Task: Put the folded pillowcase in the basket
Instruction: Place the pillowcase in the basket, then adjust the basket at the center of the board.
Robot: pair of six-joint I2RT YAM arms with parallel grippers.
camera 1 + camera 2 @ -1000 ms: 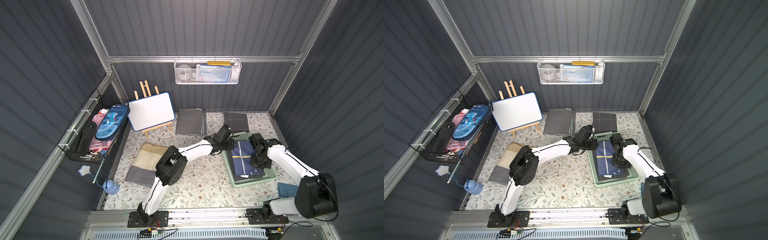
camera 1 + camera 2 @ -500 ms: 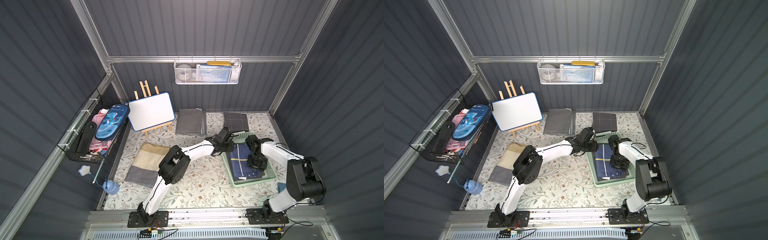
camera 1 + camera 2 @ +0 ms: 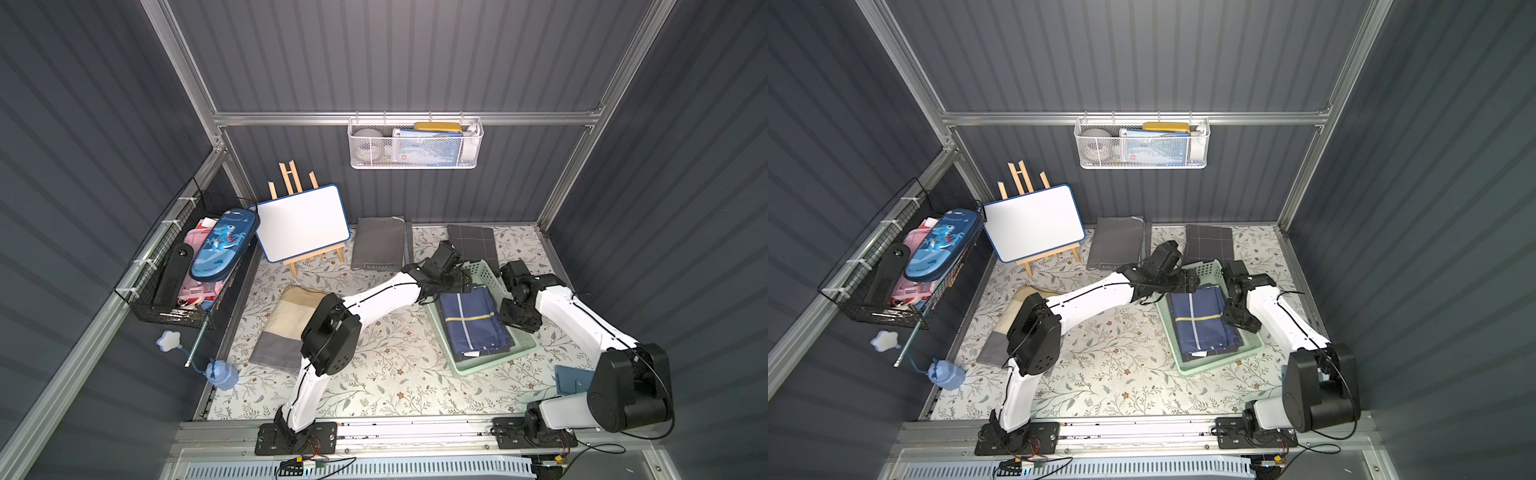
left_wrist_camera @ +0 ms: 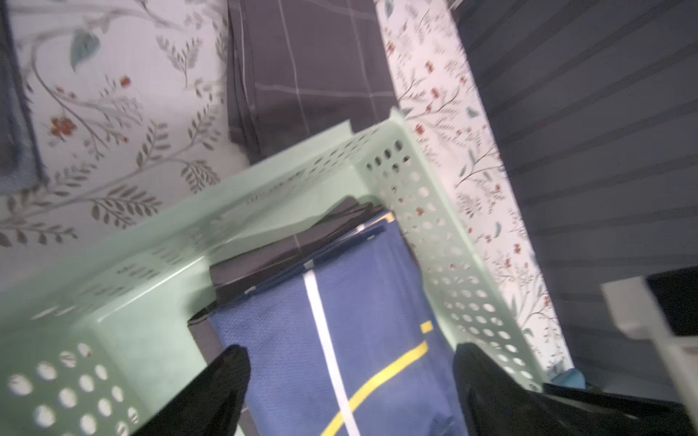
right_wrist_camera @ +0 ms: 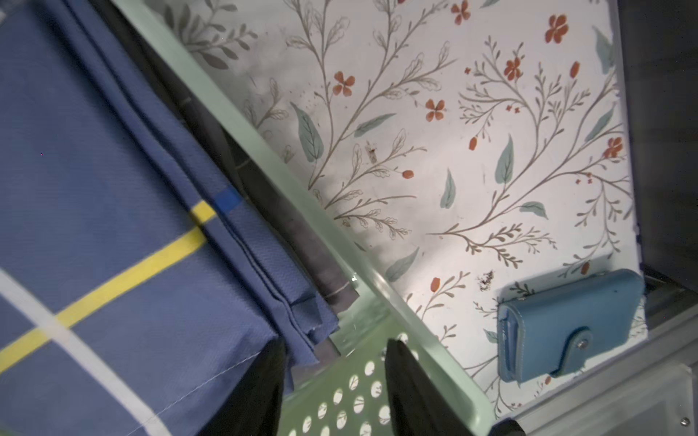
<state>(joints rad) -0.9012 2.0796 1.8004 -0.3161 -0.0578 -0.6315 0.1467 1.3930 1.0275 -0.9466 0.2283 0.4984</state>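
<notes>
Pillowcase [image 3: 473, 324] flat inside basket [image 4: 132, 332], on top of dark cloth [image 4: 264, 260]. Left gripper [image 4: 349, 377] spread wide just above it, holding nothing. Right gripper [image 5: 336, 381] parted, empty, at basket wall. Looks done bar pulling arms clear.

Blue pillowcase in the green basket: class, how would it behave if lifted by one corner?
Probably floppy: the blue pillowcase is thin folded cloth, so layers would likely sag apart. Probably light; its woven surface looks grippy.
</notes>
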